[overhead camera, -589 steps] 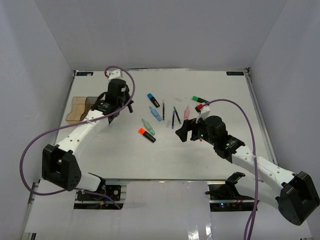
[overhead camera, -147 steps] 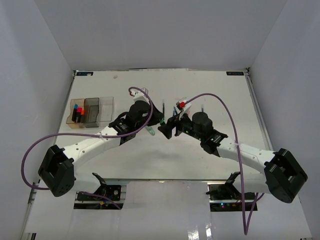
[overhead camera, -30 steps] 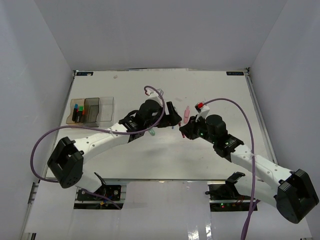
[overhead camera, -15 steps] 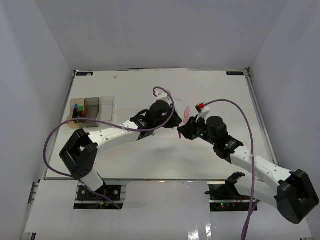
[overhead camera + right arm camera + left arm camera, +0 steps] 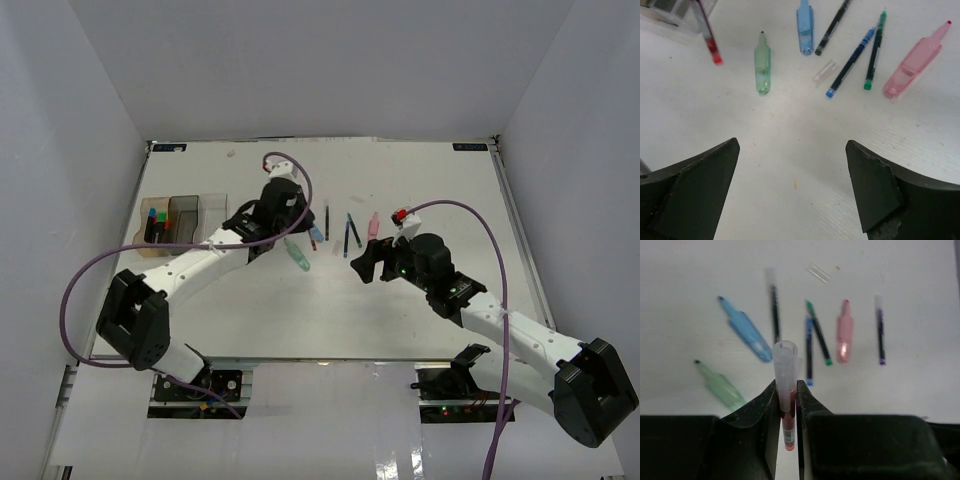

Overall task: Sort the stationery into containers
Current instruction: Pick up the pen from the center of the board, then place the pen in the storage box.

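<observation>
Jaws of the left gripper (image 5: 785,390) are closed on a red pen (image 5: 783,367). In the left wrist view the pen is at lower centre of the frame, its clear end above the fingers and its red end below them. In the right wrist view the same pen slants in the upper left corner.

The right gripper (image 5: 791,144) is spread wide with nothing between its fingers, over bare table (image 5: 420,180) just below the loose items.

Those items lie in a loose row at mid-frame of the top view. In the left wrist view, from left to right, they are:
- a green piece (image 5: 721,386), lowest in the frame
- a blue piece (image 5: 747,331)
- a black pen (image 5: 773,307)
- a blue pen (image 5: 809,352) and a green pen (image 5: 819,335), which touch or cross
- a pink piece (image 5: 843,334)
- a purple pen (image 5: 880,332)

A clear cap (image 5: 824,71) lies just beside the blue pen.

The boxes (image 5: 215,212) sit at the left edge of the top view, well apart from the row. Highlighters (image 5: 153,222) stand in the amber one at the left end.
</observation>
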Controlling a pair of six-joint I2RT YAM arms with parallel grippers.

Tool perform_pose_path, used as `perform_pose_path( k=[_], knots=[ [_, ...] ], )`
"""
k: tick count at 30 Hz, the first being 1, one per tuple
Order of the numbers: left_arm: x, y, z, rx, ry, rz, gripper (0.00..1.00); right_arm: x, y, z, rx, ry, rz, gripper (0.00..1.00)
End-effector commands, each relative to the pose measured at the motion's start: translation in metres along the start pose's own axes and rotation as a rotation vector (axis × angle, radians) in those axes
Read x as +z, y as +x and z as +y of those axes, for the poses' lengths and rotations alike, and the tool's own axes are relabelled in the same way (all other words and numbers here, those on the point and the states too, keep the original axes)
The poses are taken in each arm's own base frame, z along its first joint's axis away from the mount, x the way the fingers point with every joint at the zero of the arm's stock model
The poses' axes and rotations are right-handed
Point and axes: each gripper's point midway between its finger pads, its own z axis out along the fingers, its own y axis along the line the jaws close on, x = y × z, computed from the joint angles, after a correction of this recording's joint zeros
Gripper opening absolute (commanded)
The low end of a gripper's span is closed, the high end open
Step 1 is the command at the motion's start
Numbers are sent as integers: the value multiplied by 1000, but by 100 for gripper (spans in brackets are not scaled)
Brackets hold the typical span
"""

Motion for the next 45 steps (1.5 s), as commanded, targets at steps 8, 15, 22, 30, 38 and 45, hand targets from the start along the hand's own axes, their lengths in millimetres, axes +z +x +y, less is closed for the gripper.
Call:
perform_pose_path(
  k=[8, 15, 22, 30, 38, 45],
  knots=[
    [-80, -117, 193, 179, -553, -74, 26, -6, -7, -46, -142, 229, -21, 90],
    [-100, -132, 296, 166, -819, 19, 27, -1, 7, -43, -175, 188, 37, 90],
    [-82, -135, 349, 178, -906, 100, 25, 0, 13, -42, -191, 169, 57, 91],
    [-58, -112, 388, 176, -977, 187, 31, -4, 11, -45, -201, 177, 44, 91],
    [-44, -91, 383, 142, -899, 225, 51, -1, 2, -54, -201, 234, 41, 91],
    [-61, -112, 342, 75, -762, 113, 70, -1, -24, -105, -110, 427, 55, 95]
  ],
)
